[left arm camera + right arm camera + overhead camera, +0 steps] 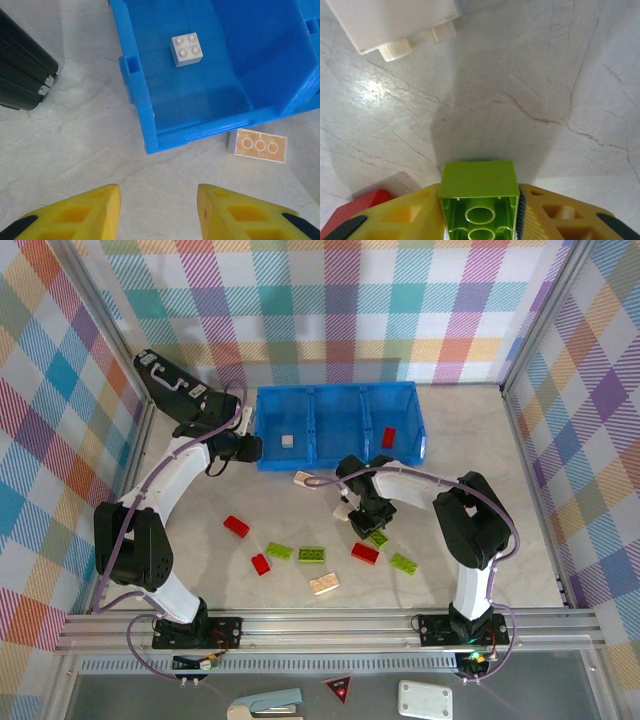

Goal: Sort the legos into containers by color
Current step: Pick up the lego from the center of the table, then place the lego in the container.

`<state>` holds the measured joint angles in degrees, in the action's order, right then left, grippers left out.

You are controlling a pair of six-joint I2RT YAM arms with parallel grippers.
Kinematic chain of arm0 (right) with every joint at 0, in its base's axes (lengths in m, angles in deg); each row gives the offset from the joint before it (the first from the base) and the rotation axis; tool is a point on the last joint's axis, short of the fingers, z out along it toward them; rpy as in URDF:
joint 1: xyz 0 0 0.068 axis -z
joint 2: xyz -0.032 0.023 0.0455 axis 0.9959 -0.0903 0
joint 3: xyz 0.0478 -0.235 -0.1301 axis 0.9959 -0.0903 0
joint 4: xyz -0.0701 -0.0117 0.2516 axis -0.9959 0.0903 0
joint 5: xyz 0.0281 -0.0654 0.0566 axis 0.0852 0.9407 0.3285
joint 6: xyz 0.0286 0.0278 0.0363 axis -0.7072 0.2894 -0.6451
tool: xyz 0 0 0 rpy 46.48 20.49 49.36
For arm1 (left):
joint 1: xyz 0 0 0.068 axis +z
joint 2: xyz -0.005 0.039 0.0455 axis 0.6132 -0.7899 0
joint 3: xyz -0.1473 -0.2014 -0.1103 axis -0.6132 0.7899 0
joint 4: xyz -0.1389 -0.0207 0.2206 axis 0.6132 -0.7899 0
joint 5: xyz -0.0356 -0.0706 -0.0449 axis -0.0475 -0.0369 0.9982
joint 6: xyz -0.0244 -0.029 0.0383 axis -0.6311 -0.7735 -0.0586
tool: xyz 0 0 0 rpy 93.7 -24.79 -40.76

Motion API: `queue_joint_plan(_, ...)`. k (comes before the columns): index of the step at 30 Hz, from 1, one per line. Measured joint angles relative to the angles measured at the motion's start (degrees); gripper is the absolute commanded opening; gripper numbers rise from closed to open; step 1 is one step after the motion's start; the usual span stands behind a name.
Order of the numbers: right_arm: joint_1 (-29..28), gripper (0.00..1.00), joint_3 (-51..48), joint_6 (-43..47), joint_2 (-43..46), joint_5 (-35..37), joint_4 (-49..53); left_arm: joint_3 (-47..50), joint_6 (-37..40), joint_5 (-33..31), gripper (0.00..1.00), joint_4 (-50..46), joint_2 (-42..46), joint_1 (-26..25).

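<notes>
My right gripper [479, 196] is shut on a lime green lego [477, 181], its hollow underside facing the camera, close over the table. From above, this gripper [368, 524] sits mid-table with the green lego [379, 537] at its tip. A white lego [395, 22] lies just ahead and a red lego [350, 210] beside the left finger. My left gripper [159, 202] is open over bare table at the blue bin's [145, 107] left front corner. The left container holds a white lego [187, 49]; a cream lego [258, 145] lies outside the bin's front wall. The right container holds a red lego [389, 437].
Loose on the table in front of the bin [415, 425] are red legos [236, 526], green legos [313, 555] and a cream one [324, 584]. A black briefcase [170, 385] stands at the back left, close to my left arm. Checked walls enclose the table.
</notes>
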<state>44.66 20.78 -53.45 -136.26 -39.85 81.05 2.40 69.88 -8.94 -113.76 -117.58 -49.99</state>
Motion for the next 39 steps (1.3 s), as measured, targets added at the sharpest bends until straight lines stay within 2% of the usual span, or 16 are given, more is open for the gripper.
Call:
queue_joint_plan(13,1.11,0.36,10.21,-6.71,-0.09,-0.70,3.50,0.02,0.00,0.26,0.44,-0.02,0.57,0.00)
queue_joint_plan(21,4.46,0.34,22.34,-10.91,-1.40,-1.05,6.40,0.02,-0.02,0.74,0.44,-0.02,1.53,-0.02)
queue_joint_plan(30,7.41,0.31,40.09,-14.19,-12.22,-1.01,8.70,0.02,-0.02,1.07,0.44,-0.02,1.68,0.00)
queue_joint_plan(39,9.22,0.31,55.28,-16.63,-22.36,2.01,9.42,0.02,-0.02,1.07,0.44,-0.02,1.68,0.00)
